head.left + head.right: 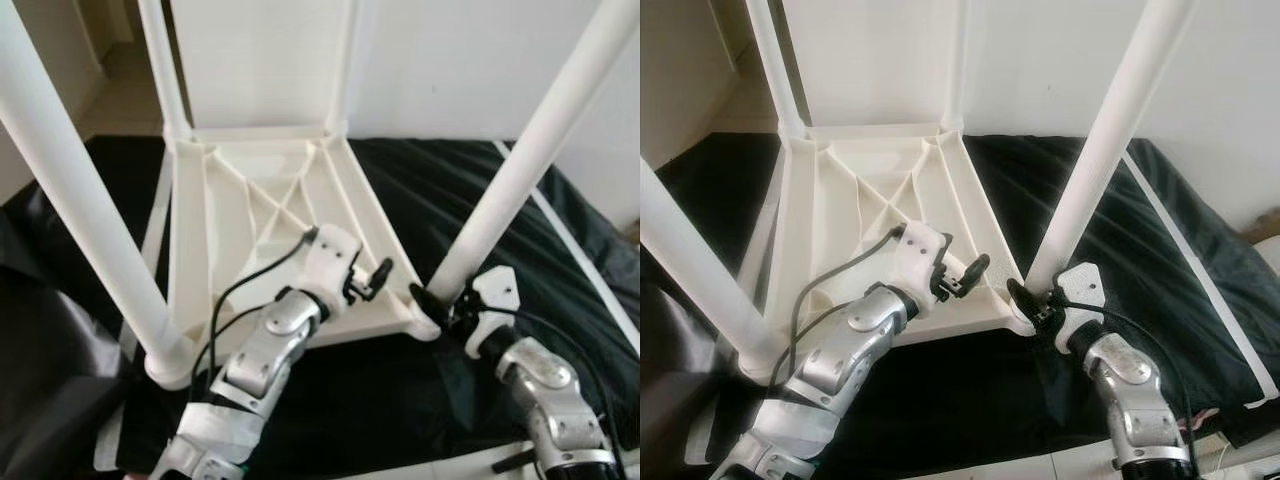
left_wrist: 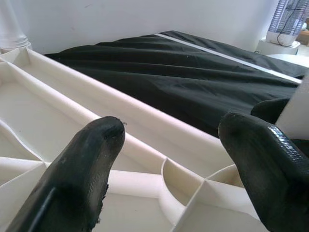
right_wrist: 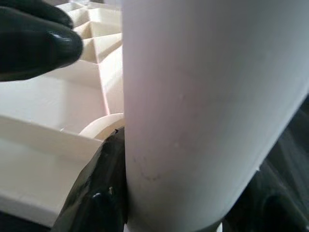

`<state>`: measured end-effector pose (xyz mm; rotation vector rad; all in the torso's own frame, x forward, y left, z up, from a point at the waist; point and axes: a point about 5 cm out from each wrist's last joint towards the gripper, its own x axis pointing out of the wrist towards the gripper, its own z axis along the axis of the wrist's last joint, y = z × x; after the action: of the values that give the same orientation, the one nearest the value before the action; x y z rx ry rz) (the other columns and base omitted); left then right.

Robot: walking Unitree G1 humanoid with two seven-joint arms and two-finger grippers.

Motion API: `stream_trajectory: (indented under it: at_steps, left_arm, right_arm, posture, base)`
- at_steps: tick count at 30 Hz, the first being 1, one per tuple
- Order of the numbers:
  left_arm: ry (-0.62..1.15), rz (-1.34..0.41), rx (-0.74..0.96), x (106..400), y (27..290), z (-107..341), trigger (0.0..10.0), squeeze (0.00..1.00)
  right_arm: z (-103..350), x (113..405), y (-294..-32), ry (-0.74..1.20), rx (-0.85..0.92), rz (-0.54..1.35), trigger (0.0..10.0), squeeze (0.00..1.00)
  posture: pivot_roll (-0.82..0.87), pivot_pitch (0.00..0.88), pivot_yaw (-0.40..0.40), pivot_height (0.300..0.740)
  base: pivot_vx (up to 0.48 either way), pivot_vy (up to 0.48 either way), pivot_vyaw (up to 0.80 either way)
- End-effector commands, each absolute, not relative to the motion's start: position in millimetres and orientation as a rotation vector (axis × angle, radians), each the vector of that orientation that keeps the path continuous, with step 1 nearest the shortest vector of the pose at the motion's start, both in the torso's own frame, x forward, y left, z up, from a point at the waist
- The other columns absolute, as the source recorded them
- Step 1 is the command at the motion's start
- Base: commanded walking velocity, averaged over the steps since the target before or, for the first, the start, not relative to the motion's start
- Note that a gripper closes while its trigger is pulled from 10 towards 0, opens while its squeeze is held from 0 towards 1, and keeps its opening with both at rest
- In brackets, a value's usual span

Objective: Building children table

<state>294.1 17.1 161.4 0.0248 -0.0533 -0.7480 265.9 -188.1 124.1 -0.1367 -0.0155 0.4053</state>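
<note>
The two silver arms sit lowest in the head views, reaching forward over a black sheet [image 1: 470, 200] that covers the surface below. The left gripper [image 1: 372, 280] hovers over the inner ribbing near the front right corner of the upturned table top [image 1: 250, 200], its fingers [image 2: 82, 169] spread apart and holding nothing. The right gripper [image 1: 1032, 300] is at the base of the front right leg [image 1: 520, 170]; in the right wrist view its fingers [image 3: 96, 193] are open, with only the lower one at the side of that leg just above the corner socket. The table lies upside down on the sheet with four legs pointing up: the front left leg [image 1: 80, 210] stands in its socket, and two rear legs [image 1: 165, 70] rise at the far corners. The top is a moulded white plastic panel, glossy, with a raised rim, diagonal stiffening ribs and round corner sockets. The legs are smooth white tubes of uniform section. The assembly is judged light and stiff, but the polished tubes are likely slippery, so take hold low on a leg, close to the socket, where leverage is least. The ribs and rim offer firmer purchase for steadying the panel.
</note>
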Motion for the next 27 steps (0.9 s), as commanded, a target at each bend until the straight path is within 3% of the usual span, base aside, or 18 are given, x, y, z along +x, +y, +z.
stream_trajectory:
  at_steps: [1, 17, 27]
  left_arm:
    - [-0.078, -0.868, 0.030, 291, 11, 166, 10.0, 0.00]
    - [-0.061, -0.895, 0.076, 299, 11, 156, 10.0, 0.00]
    - [-0.029, -0.901, 0.103, 298, 9, 143, 10.0, 0.00]
  right_arm:
    - [104, 263, -188, 0.085, -0.184, 0.311, 10.0, 0.00]
    - [89, 266, -159, 0.141, 0.027, -0.219, 10.0, 0.00]
    - [90, 271, -144, 0.152, 0.059, -0.186, 10.0, 0.00]
  posture:
    - [0.01, 0.000, -0.067, 0.740]
    - [-0.01, 0.000, -0.026, 0.740]
    - [0.00, 0.000, -0.029, 0.740]
  base:
    - [0.000, 0.000, 0.00]
    - [0.000, 0.000, 0.00]
    - [0.000, 0.000, 0.00]
